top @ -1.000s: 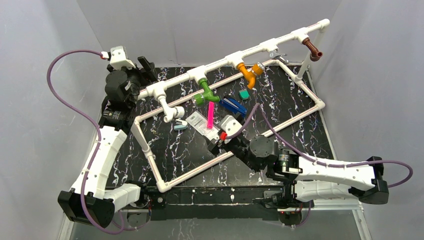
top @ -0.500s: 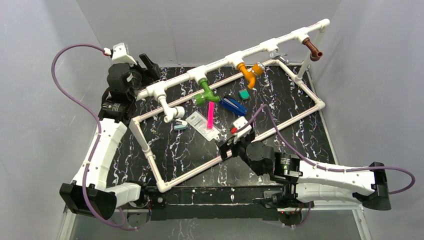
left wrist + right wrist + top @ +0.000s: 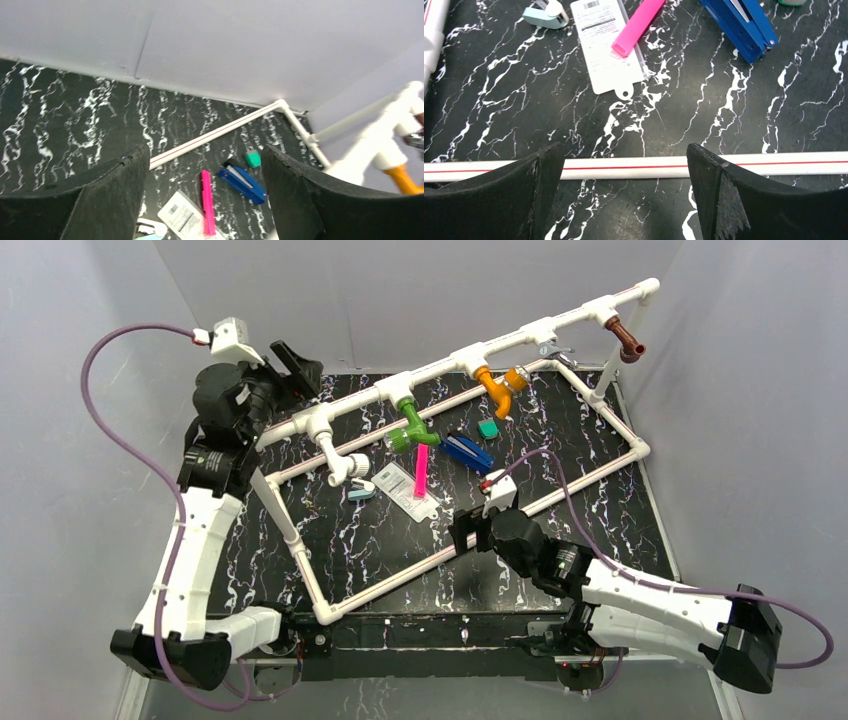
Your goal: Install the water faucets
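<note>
Five water faucets hang from the raised white pipe: white, green, orange, metal and brown. My left gripper is open and empty at the back left, just beyond the pipe's left end and clear of the white faucet. In its wrist view the left gripper frames the table, with the orange faucet at the right edge. My right gripper is open and empty over the frame's near pipe. The right wrist view shows that red-lined pipe across the right gripper.
Inside the floor frame lie a pink marker, a blue piece, a small green cap, a white label card and a pale blue clip. Grey walls close in on three sides.
My left gripper has risen a little, still by the pipe's left end. My right arm has pulled back toward the near edge and right, off the loose items.
</note>
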You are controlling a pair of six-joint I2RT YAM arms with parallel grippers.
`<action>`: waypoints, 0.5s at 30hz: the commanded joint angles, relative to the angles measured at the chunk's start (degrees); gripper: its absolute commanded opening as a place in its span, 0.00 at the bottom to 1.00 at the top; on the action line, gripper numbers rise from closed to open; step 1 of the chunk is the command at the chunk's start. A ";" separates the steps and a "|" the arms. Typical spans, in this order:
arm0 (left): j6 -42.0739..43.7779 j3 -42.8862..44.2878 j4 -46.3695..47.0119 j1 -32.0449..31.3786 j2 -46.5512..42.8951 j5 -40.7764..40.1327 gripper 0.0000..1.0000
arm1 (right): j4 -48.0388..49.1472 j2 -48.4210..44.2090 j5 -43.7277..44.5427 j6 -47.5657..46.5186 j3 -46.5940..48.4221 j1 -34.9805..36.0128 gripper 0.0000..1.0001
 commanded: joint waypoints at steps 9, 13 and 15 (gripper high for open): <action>-3.02 0.76 -2.05 0.17 -13.02 13.19 0.80 | 15.67 3.70 -14.31 -3.48 -2.78 -24.67 0.99; -3.07 -0.10 -3.26 0.08 -16.30 18.06 0.80 | 22.06 6.22 -17.43 -7.16 -4.04 -32.58 0.99; -3.77 -1.18 -3.20 -0.02 -17.96 20.53 0.80 | 23.60 7.65 -18.90 -8.47 -3.92 -35.74 0.99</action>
